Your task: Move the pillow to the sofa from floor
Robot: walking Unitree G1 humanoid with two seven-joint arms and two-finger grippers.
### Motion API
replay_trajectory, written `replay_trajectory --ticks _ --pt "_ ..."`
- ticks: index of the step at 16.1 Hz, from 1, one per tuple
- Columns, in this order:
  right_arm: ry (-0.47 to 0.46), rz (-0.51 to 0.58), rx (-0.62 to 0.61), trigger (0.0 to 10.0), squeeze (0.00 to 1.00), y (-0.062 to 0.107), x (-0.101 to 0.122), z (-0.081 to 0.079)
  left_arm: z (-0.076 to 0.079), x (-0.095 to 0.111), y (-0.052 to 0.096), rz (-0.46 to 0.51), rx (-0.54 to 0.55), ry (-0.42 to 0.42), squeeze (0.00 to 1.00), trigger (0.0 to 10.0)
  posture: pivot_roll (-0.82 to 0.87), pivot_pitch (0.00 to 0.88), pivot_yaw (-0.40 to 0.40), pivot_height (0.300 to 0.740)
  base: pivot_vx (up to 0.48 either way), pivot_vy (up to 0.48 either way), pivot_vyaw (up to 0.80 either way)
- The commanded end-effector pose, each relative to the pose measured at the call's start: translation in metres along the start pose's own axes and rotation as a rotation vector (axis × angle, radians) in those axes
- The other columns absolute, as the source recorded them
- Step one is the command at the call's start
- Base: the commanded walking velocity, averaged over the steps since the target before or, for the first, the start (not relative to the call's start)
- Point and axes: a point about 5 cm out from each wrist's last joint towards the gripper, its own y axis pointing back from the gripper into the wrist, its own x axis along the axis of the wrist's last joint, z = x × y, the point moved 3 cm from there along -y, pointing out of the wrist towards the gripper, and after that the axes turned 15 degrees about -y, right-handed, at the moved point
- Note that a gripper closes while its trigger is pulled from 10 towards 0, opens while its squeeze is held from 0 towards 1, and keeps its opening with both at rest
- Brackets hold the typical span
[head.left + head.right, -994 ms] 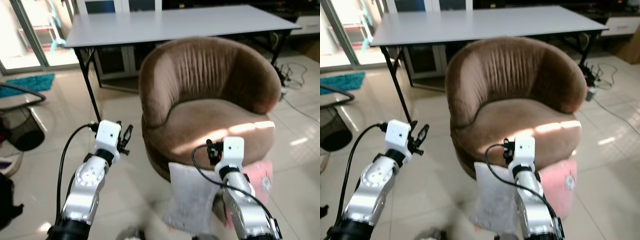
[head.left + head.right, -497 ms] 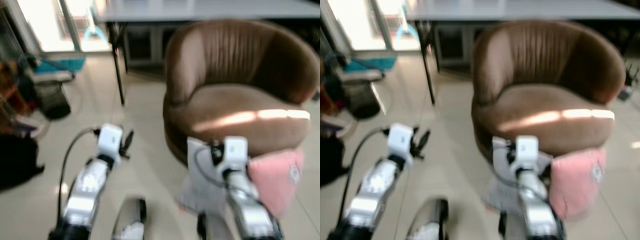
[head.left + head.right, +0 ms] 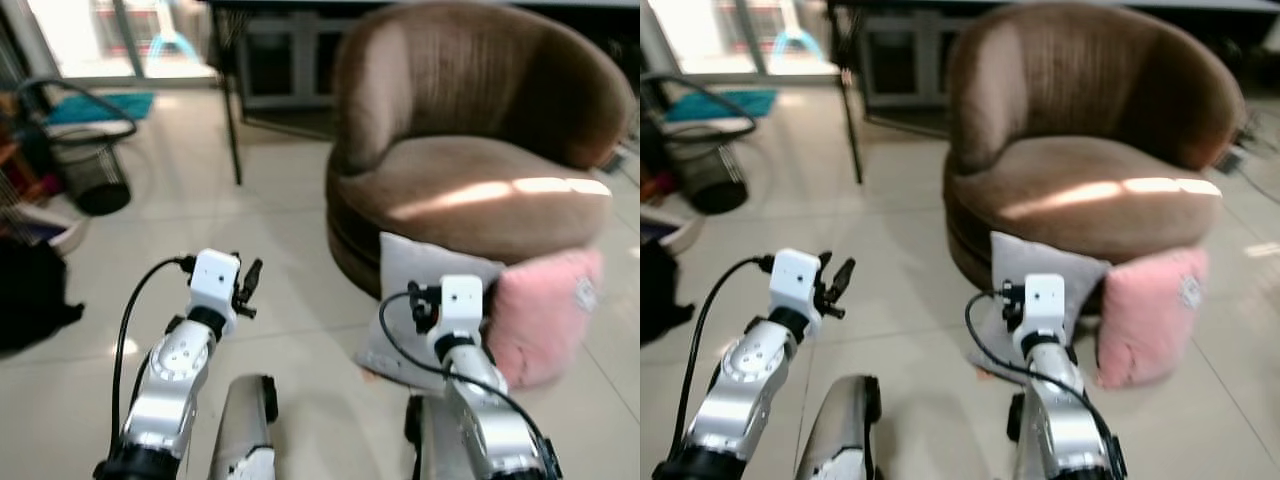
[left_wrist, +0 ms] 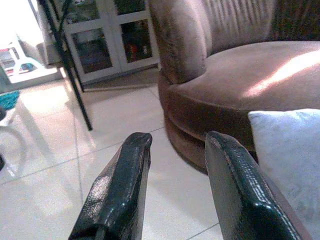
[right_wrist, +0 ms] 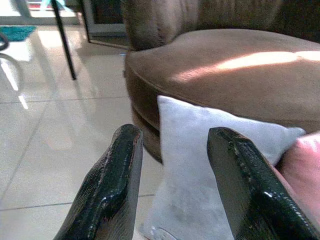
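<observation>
A grey pillow (image 5: 200, 165) is leaning against the brown sofa (image 3: 470, 190), just ahead of the right gripper (image 5: 175, 185), whose 2 fingers are spread and empty.

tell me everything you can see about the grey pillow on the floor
The pale grey square fabric pillow stands tilted on the cream tiled floor, its top edge leaning against the front of the round brown velvet armchair. It looks soft and plain. On the robot's right, a pink cushion presses against it. The right gripper is raised in front of it, fingers open, not touching it.
</observation>
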Motion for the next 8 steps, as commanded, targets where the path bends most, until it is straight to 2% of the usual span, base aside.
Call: replay_trajectory --ticks 1,5,8 --pt "0.009 0.009 -0.011 10.0 0.0 -0.0006 0.0043 0.0046 0.0001 0.0087 -0.0038 0.029 0.001 -0.015 0.0 10.0 -0.02 0.013 0.021 0.57 0.0 0.0 0.0" --pt "0.003 0.009 -0.022 10.0 0.0 -0.0001 0.004 0.007 0.0017 0.011 -0.0039 0.046 -0.008 -0.006 0.0 10.0 -0.02 0.012 0.022 0.57 0.0 0.0 0.0" --pt "0.003 0.008 -0.026 10.0 0.0 0.0002 0.004 0.009 0.0017 0.0108 -0.0043 0.045 -0.008 -0.001 0.0 10.0 -0.02 0.012 0.02 0.57 0.29 0.0 -0.8"
